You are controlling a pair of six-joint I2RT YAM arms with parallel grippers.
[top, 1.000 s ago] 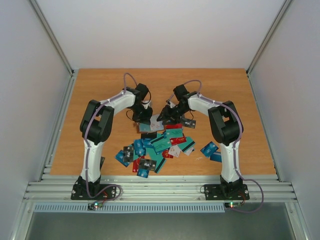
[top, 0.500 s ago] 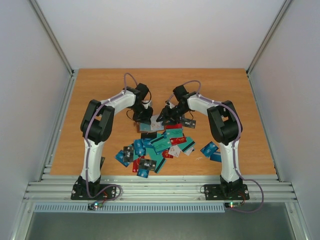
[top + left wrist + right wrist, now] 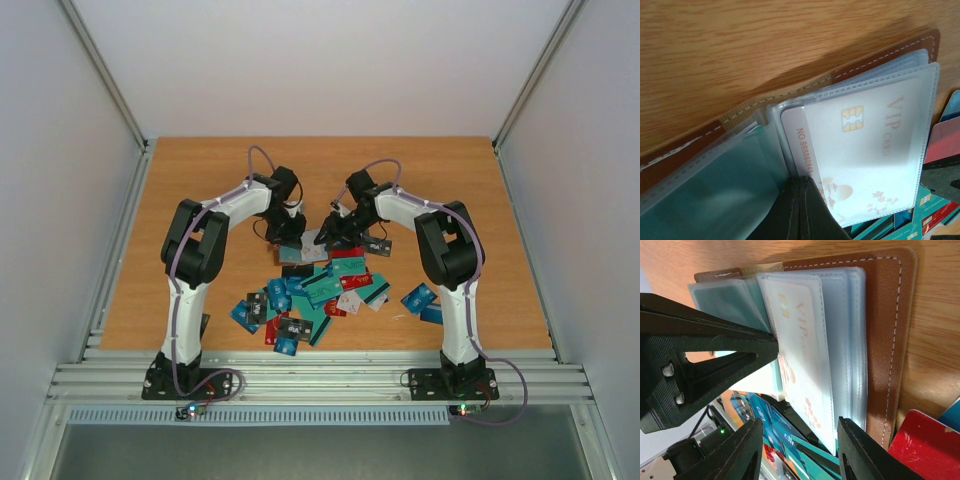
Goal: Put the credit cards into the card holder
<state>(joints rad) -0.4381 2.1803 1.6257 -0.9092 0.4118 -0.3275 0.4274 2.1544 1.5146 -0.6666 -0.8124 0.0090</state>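
The card holder [image 3: 303, 252] lies open on the table, brown leather [image 3: 885, 340] with clear plastic sleeves; it also shows in the left wrist view [image 3: 880, 57]. A white VIP card [image 3: 860, 145] sits in the top sleeve, also in the right wrist view [image 3: 800, 340]. My left gripper [image 3: 800, 200] is shut, its tip pressing on the sleeves at the fold; it also shows in the top view [image 3: 291, 237]. My right gripper [image 3: 800, 450] is open, its fingers astride the near edge of the card's sleeve; it also shows in the top view [image 3: 328, 238]. A pile of credit cards [image 3: 315, 292], mostly blue and teal, lies just in front of the holder.
Two blue cards [image 3: 422, 300] lie apart at the right of the pile. A grey-black card [image 3: 377, 243] lies under the right forearm. A red card [image 3: 925, 440] lies beside the holder. The arms lean in over the table's middle.
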